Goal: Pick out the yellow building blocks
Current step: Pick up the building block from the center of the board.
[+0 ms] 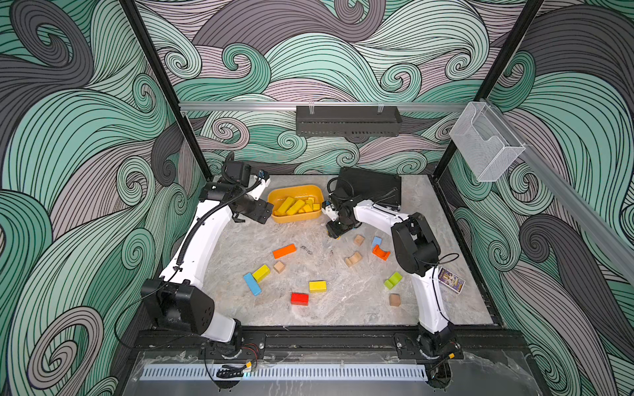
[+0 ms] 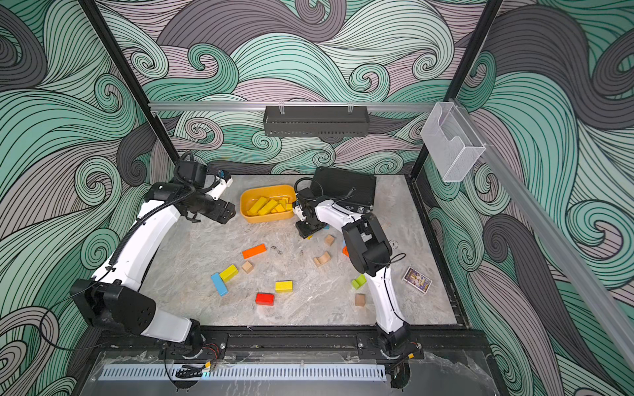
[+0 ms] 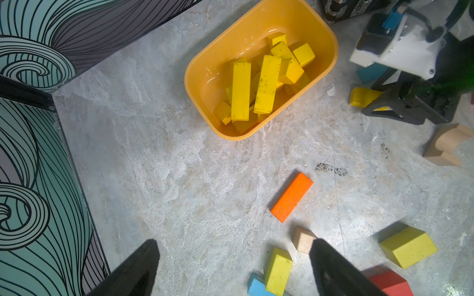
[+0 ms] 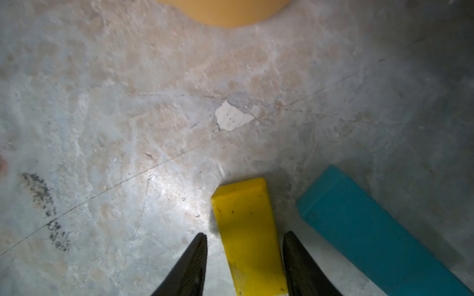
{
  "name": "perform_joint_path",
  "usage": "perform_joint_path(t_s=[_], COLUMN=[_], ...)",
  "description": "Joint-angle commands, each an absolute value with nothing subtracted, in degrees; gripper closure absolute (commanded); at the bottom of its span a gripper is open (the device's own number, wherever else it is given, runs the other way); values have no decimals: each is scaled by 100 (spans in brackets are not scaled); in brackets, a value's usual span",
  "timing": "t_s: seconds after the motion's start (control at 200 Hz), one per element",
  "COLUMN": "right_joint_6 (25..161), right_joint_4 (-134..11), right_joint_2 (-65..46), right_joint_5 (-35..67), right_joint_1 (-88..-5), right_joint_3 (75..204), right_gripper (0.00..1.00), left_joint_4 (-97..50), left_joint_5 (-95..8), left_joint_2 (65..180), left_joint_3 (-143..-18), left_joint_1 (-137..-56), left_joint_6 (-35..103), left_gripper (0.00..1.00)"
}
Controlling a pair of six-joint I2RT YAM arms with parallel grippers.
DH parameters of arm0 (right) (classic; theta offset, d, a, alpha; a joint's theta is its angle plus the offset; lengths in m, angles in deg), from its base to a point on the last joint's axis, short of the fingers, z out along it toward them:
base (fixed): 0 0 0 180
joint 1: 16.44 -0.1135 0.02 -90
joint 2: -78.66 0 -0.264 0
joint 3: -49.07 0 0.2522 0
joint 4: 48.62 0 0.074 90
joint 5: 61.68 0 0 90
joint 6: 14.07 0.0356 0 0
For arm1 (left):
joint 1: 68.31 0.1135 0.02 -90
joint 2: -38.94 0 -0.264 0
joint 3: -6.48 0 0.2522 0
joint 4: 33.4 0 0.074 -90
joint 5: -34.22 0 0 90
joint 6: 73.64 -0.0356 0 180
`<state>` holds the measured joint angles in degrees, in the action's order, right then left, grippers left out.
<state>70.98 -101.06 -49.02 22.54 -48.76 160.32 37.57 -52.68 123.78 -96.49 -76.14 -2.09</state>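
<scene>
Already in tub (image 1: 296,219): yellow blocks (image 1: 295,206) piled, two long bars (image 3: 241,92) lying parallel, side by side.
Right claw (image 4: 245,234): apart, straddling a yellow block (image 4: 246,217) flat on the desk (image 1: 343,301); its length runs along the fingers (image 4: 195,258).
Left claw (image 3: 234,243): wide apart, empty, beside the tub.
Loose on desk: one yellow brick (image 1: 317,286) alone, a second brick (image 1: 261,272) touching a blue bar (image 1: 252,284).
</scene>
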Motion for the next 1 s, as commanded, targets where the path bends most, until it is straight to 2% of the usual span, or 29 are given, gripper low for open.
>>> perform_joint_path(t_s=[0.0,0.335,0.44,0.56,0.635,0.821,0.996], right_joint_6=[7013,6987,6978,6979,7000,7170,7550], right_joint_4=[-10233,-10310,-10368,-10404,-10404,-10404,-10439], right_joint_2=[-5001,-5062,-5082,-5077,-5032,-4649,-4112], right_joint_5=[2473,2904,2988,3025,3026,2831,2217], right_joint_1=[-4922,-4982,-4994,-4995,-4998,-4985,-4846], right_joint_3=[16136,16091,16089,16049,16005,15839,15699], right_gripper=[51,57,63,72,83,95,98], left_joint_4=[3872,3914,3925,3904,3877,3810,3664], left_joint_5=[-5182,-5118,-5130,-5104,-5091,-5068,-5042], left_joint_2=[12193,12172,12143,12082,12082,12081,12085], left_joint_3=[-9709,-9660,-9590,-9507,-9460,-9359,-9182], left_joint_1=[-7544,-7499,-7484,-7464,-7455,-7429,-7380], left_joint_6=[-288,-302,-330,-315,-304,-252,-218], left_gripper=[7,7,7,7,7,7,7])
